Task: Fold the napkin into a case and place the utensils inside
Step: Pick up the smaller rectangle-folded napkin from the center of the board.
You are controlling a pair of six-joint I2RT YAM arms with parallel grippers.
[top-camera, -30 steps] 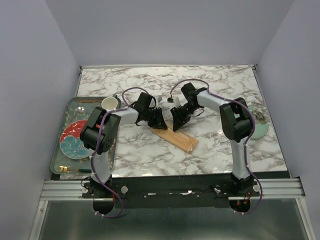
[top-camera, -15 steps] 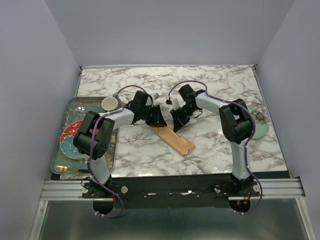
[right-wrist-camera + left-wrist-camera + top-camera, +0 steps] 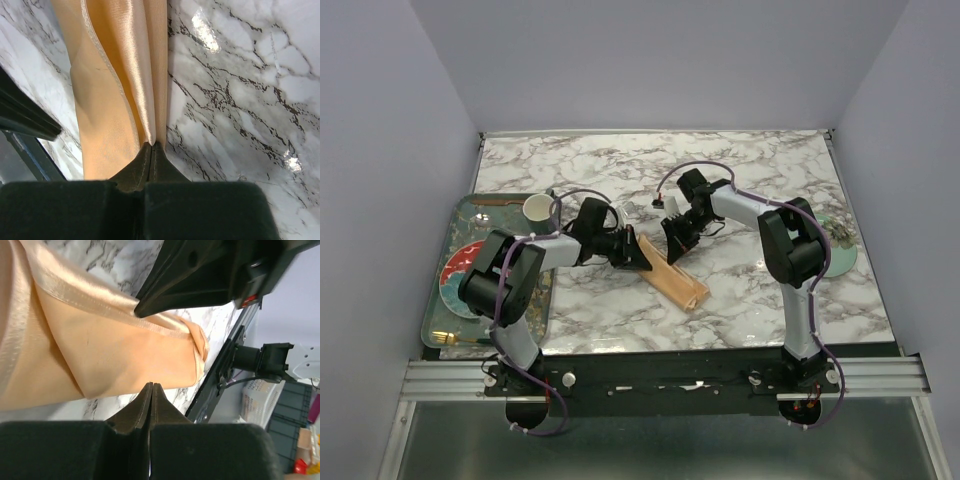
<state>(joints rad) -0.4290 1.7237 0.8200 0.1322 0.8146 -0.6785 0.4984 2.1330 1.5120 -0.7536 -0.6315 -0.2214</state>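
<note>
**Top external: both claws closed at the far end of the folded napkin**

In this view you see the napkin folded to a narrow peach strip. It lies slantwise on the marble table, near the middle. Its far end is between the two grippers. Your left gripper sits at the left side of that far end, and your right gripper is just beside it on the right side.

In the left wrist view the two fingers are pressed together and their tips touch the edge of the cloth. You cannot tell if a layer is caught between them. In the right wrist view the jaws are also closed, and a shiny fold of the napkin runs down into the tips, so this claw pinches the cloth.

Compared with one second ago, the left arm has lifted its gripper a little and its elbow has swung toward the tray. The left gripper has come a little nearer to you, and the near end of the strip lies slightly more to the left. The right arm is almost where it was.
</note>
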